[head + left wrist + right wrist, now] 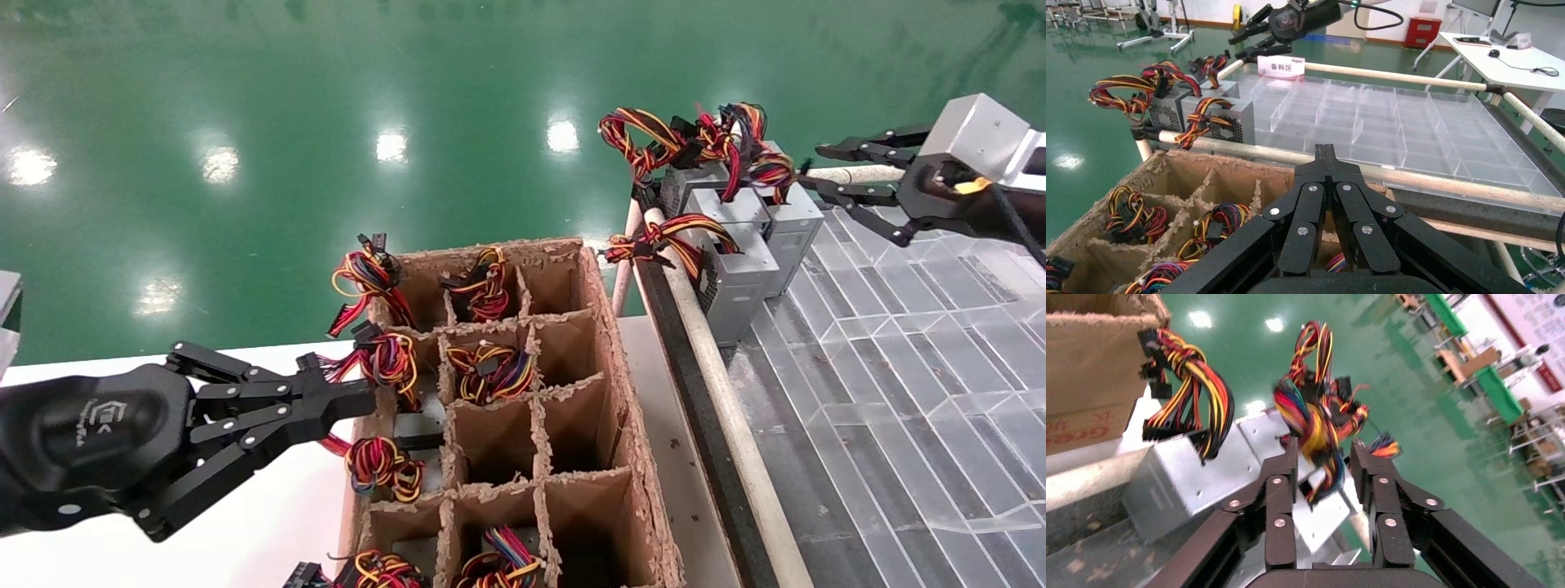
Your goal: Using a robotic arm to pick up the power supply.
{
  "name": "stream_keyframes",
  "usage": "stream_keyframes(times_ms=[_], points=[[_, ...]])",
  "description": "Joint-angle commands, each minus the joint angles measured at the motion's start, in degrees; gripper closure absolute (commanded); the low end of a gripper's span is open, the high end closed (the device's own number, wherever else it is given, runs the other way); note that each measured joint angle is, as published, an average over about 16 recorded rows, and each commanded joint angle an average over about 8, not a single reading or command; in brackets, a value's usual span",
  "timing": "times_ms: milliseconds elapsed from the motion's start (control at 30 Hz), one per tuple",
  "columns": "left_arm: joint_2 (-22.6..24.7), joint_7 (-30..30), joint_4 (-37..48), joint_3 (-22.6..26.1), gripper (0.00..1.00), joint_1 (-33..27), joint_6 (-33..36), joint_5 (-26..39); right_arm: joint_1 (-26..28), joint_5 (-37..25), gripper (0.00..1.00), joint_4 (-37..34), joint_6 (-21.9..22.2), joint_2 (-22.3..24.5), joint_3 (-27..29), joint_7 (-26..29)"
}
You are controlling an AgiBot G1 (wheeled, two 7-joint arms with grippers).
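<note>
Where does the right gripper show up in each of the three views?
Head view: right gripper, far right, open beside the grey power supplies.
Left wrist view: far off at the top, above those supplies.
Right wrist view: in the foreground, facing the wire bundle.
Shared landmark: the power supplies.

Bright overhead lamps throw white glare spots across the glossy green floor (327, 122), while motion blur smears the wire bundle (1315, 416) in the right wrist view.
</note>
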Motion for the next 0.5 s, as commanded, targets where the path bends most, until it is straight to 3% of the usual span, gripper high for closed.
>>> stream_keyframes(times_ms=[33, 500], points=[[0.0, 0.0, 0.0, 0.0, 1.0, 0.0, 0.0, 0.0, 0.3, -0.3, 0.0, -0.1, -0.4, 0.4, -0.2, 0.8], [0.0, 0.0, 0.0, 0.0, 1.0, 0.0, 0.0, 0.0, 2.1, -3.7, 0.0, 1.6, -6.2, 1.5, -2.6, 1.4]])
